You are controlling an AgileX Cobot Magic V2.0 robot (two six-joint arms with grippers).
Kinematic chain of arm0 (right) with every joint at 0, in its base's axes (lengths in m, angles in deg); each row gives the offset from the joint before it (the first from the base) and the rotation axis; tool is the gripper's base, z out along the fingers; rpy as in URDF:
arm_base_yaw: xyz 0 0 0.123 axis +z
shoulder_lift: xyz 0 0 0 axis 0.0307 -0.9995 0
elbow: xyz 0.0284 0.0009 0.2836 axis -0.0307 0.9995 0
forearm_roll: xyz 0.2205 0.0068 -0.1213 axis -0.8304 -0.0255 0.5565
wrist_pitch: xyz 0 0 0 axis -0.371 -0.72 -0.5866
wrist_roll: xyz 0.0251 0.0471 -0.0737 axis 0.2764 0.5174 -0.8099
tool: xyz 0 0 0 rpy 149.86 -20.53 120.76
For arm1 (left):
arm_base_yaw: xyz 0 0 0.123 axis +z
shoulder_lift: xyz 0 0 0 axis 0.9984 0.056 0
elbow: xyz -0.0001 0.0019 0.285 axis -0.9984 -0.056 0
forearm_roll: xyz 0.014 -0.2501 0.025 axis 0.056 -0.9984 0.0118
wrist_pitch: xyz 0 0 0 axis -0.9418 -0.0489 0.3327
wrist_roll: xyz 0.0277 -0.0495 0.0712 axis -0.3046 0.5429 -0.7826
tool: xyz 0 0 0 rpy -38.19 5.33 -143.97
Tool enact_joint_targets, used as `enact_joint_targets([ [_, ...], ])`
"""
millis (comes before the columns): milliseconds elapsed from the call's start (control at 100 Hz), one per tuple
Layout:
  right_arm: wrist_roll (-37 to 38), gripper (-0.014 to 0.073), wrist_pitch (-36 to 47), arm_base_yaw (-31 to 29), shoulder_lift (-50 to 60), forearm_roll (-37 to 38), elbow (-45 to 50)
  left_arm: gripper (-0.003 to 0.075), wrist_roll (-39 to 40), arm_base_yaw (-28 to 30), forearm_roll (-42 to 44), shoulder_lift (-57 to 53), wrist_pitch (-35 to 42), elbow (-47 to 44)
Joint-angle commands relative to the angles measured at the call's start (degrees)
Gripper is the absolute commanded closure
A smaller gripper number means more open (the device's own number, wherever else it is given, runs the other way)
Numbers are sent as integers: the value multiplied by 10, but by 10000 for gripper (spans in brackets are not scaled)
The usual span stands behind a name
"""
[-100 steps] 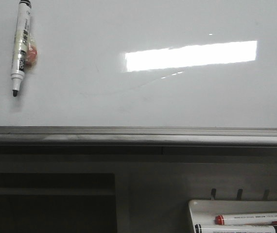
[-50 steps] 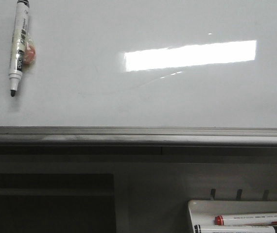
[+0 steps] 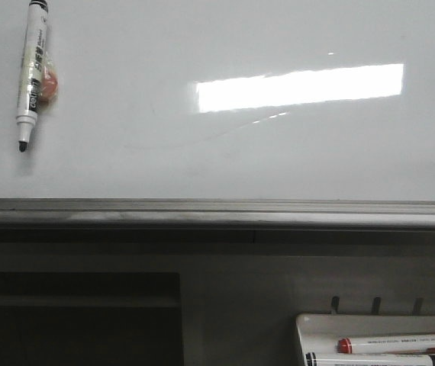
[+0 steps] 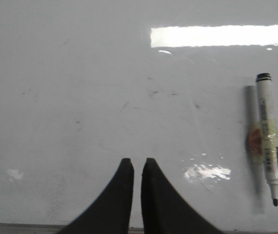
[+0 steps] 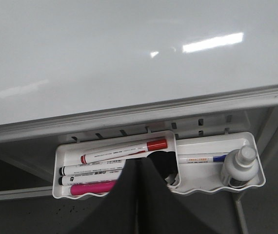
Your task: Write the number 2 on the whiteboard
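The marker (image 3: 31, 72) label print is too small to read.

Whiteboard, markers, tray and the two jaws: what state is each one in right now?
whiteboard: blank, no digit drawn, only faint smudges and glare.
black marker: uncapped, stuck on the board, tip down.
marker tray: hanging under the board's rail, filled.
red marker: capped, lying in the tray.
pink marker: lying in the tray.
spray bottle: upright in the tray.
left gripper: jaws shut, empty.
right gripper: jaws shut, empty.
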Motion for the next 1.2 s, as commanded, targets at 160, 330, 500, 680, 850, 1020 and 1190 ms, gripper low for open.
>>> enact_joint_targets([
  [160,-80,664,45,59,-10,-28,-15,388,-10,-77,-20,9,120,16],
  [330,-140,664,62,130,-10,-28,-15,279,-12,-172,-61,14,114,13],
  [500,-200,664,126,171,-10,-28,-15,279,-12,-264,-72,46,214,-15],
  [680,-200,664,128,178,-10,-31,-15,279,-12,-317,-53,140,246,-22],
  [850,-200,664,128,178,-10,-64,-15,279,-12,-318,-43,244,312,-22],
  [1020,-200,664,134,178,-10,-64,-15,279,-12,-318,-83,329,389,-8],
  [1190,-200,664,140,178,-10,-64,-15,279,-5,-318,-89,421,439,-1],
])
